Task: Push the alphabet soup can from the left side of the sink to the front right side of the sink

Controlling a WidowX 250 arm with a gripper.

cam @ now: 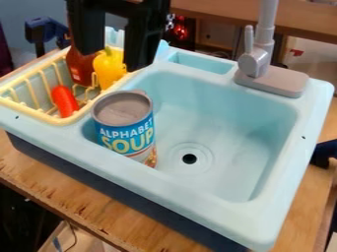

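- Standing inside the light-blue sink (197,197): one can (125,128), blue label, grey top, at the basin's end nearest the rack and beside its near wall. I cannot tell whether its base sits quite level.
- Progress, by my judgement: no carry is under way. The can is in the basin, three other pieces are in the rack, and nothing is lifted or half placed.
- Rack, pale yellow (72,119), set into the sink's end: one yellow pepper (109,71); one dark red bottle (80,71), upright, partly behind me; one orange-red piece (64,101), long and rounded, near the rack's front.
- My gripper (113,57), black: two fingers spread well apart, nothing between them, no grip on anything.
- Pose: hanging from the upper left of the view, fingertips pointing down, pepper nearest them, can farther toward the front.
- Fittings: one grey faucet (255,63) at the back rim; one round drain (189,158), beside the can.
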